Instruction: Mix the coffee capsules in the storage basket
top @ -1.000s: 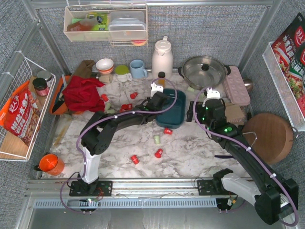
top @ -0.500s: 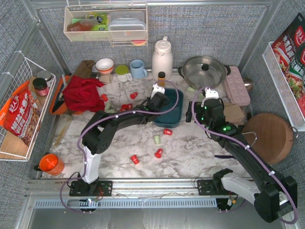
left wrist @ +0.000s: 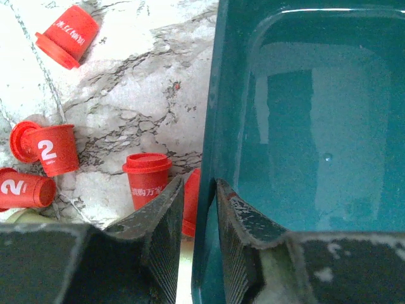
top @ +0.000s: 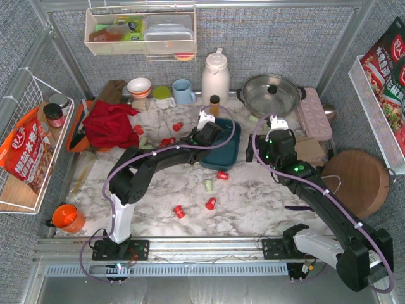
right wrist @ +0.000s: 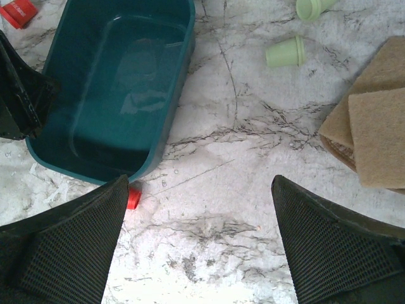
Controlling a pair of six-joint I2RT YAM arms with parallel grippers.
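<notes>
Across the marble counter (top: 253, 196) red and pale green capsules (left wrist: 147, 180) lie scattered outside the teal basket (top: 223, 152), several red ones bunched just beside its left wall, with a steel pot (top: 272, 94), a white jug (top: 215, 76) and tan scouring pads (right wrist: 373, 126) close by. The left gripper (left wrist: 201, 190) straddles that wall, one finger inside and one outside, opening slightly on the basket. The right gripper (right wrist: 199, 187) hangs spread wide over the counter just right of the basket, holding nothing.

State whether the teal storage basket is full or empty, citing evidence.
Empty. Both wrist views show the storage basket with a bare floor; red capsules lie outside it.
</notes>
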